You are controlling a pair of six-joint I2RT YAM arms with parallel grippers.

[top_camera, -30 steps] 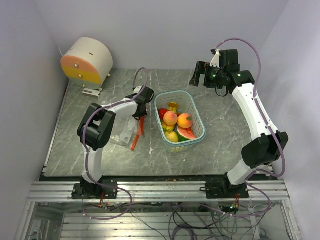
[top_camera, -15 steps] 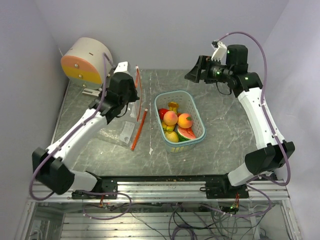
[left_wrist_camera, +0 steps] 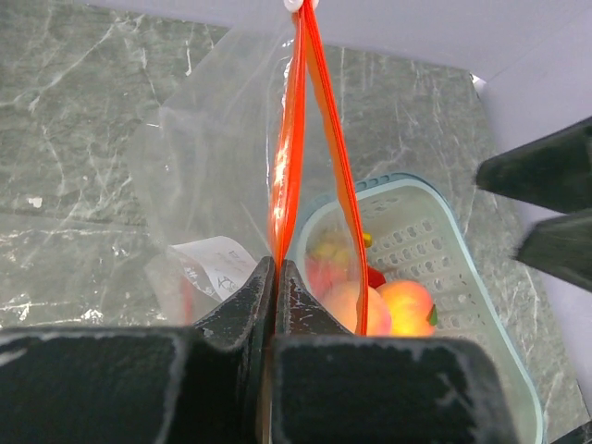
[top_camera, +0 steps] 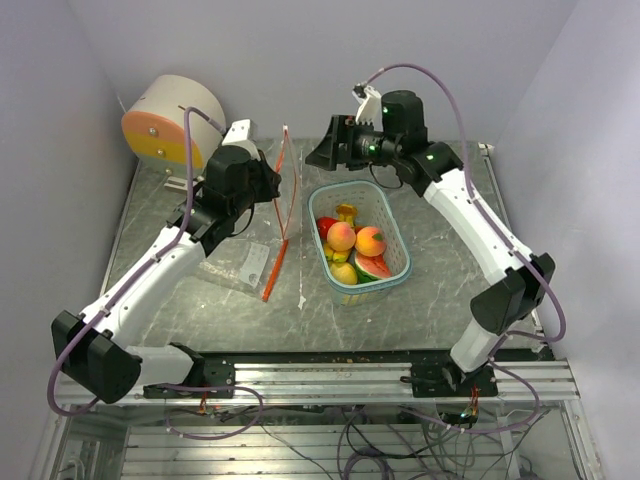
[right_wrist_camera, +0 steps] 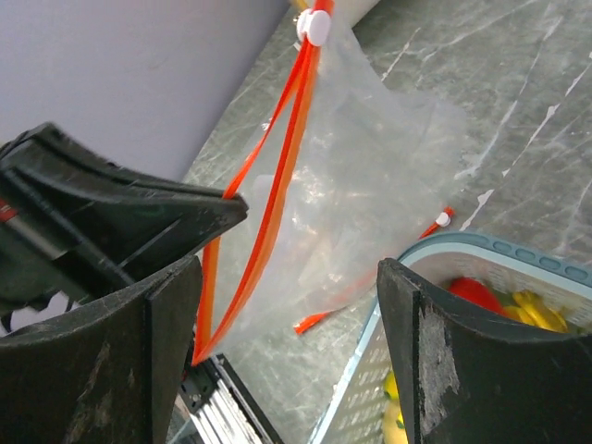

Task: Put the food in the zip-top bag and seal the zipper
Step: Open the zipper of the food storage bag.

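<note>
the left gripper (left_wrist_camera: 276, 270) was pinched shut on the orange zipper (left_wrist_camera: 294, 139) of the clear zip-top bag (left_wrist_camera: 213, 157), holding it upright left of centre in the overhead view, its lower part apparently draped on the table (top_camera: 430, 290). the right gripper (right_wrist_camera: 287, 277) stood wide, nothing between its jaws, just right of the bag's top. the food (top_camera: 352, 245) lay in the pale blue basket (top_camera: 346, 185) at centre.

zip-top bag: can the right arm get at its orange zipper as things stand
Probably yes. The left gripper, shut on the zip-top bag at its orange zipper, holds that edge up, and the open right gripper faces it with nothing between them.
</note>
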